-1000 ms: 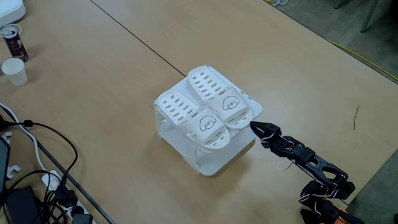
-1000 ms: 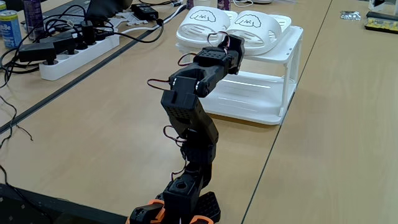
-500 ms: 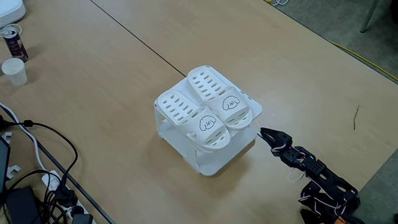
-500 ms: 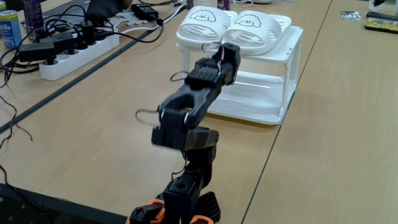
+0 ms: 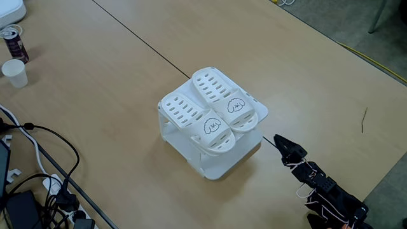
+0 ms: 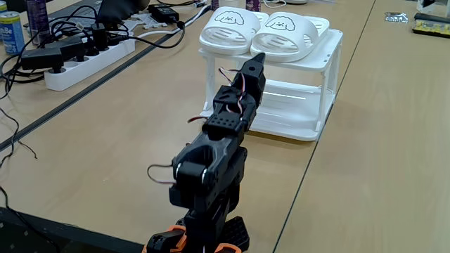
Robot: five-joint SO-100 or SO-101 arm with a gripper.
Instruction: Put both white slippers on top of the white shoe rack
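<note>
Two white slippers lie side by side on the flat top of the white shoe rack [image 5: 219, 166] [image 6: 320, 105], puppy-face straps toward the arm. One slipper [image 5: 194, 119] [image 6: 228, 27] sits left in both fixed views, the other [image 5: 224, 98] [image 6: 288, 29] right of it. My black gripper [image 5: 280, 141] [image 6: 257, 59] is shut with nothing in it. It points at the rack from a short way off, clear of rack and slippers. The arm reaches out toward the rack.
A power strip [image 6: 84, 60] and tangled black cables [image 5: 38, 184] crowd one side of the table. A white cup [image 5: 14, 72] and a drink can [image 5: 13, 42] stand at the far left corner. A dark seam [image 5: 137, 38] crosses the wooden tabletop.
The arm has pulled back from the rack and risen slightly. The gripper drew away from the slippers, which stayed put on the rack.
</note>
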